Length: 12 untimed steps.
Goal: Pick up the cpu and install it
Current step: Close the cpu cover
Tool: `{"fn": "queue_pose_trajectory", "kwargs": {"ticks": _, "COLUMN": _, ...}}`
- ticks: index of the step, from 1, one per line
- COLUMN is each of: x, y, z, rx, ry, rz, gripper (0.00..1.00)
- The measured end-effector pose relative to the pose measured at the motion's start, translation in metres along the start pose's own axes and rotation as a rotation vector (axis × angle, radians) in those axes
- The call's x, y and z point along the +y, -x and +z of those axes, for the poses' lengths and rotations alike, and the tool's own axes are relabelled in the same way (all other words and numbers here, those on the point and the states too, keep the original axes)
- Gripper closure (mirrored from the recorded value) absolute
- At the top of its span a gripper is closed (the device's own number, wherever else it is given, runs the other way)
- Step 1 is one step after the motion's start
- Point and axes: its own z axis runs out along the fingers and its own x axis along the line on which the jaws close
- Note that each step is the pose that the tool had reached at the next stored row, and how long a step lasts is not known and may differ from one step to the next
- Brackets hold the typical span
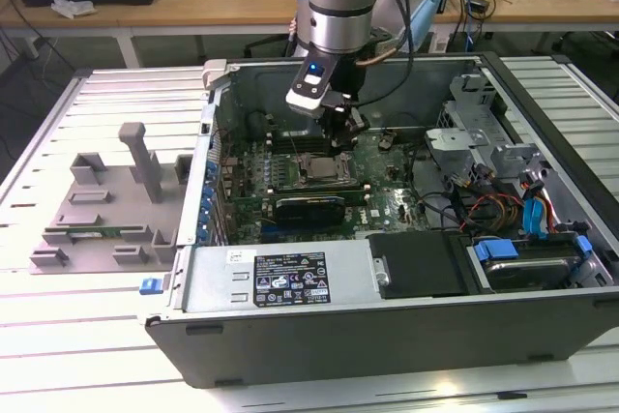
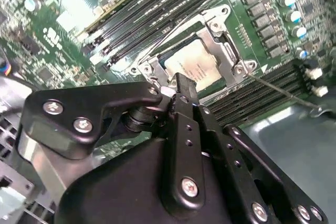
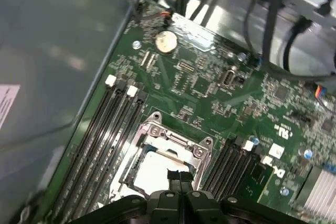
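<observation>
The cpu (image 2: 193,62), a flat square chip with a shiny silver top, lies inside the metal frame of the motherboard socket (image 2: 220,30) in the open computer case. It also appears in the exterior view as the cpu (image 1: 319,170) and in the first wrist view as the cpu (image 3: 153,170). My gripper (image 2: 179,83) hangs just above the chip's edge, its two black fingers pressed together with nothing between them. From the first wrist view the gripper (image 3: 178,174) covers part of the chip, and in the exterior view the gripper (image 1: 341,138) sits over the socket.
Dark memory slots (image 3: 107,129) flank the socket on both sides. A thin socket lever (image 2: 283,92) lies across one bank. The case walls (image 1: 218,94), a drive cage (image 1: 474,132) with cables and a power supply (image 1: 280,278) surround the board. A grey fixture (image 1: 106,210) stands on the table at the exterior view's left.
</observation>
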Motion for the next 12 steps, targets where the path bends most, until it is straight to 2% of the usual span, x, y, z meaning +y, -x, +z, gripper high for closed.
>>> {"fn": "queue_pose_trajectory", "kwargs": {"ticks": 2, "x": 0.0, "y": 0.0, "z": 0.0, "rx": -0.0018, "ry": 0.0037, "rz": -0.086, "gripper": 0.89}}
{"fn": "queue_pose_trajectory", "kwargs": {"ticks": 5, "x": 0.0, "y": 0.0, "z": 0.0, "rx": -0.0035, "ry": 0.007, "rz": -0.166, "gripper": 0.89}}
{"fn": "queue_pose_trajectory", "kwargs": {"ticks": 12, "x": 0.0, "y": 0.0, "z": 0.0001, "rx": -0.0092, "ry": 0.0181, "rz": -0.43, "gripper": 0.89}}
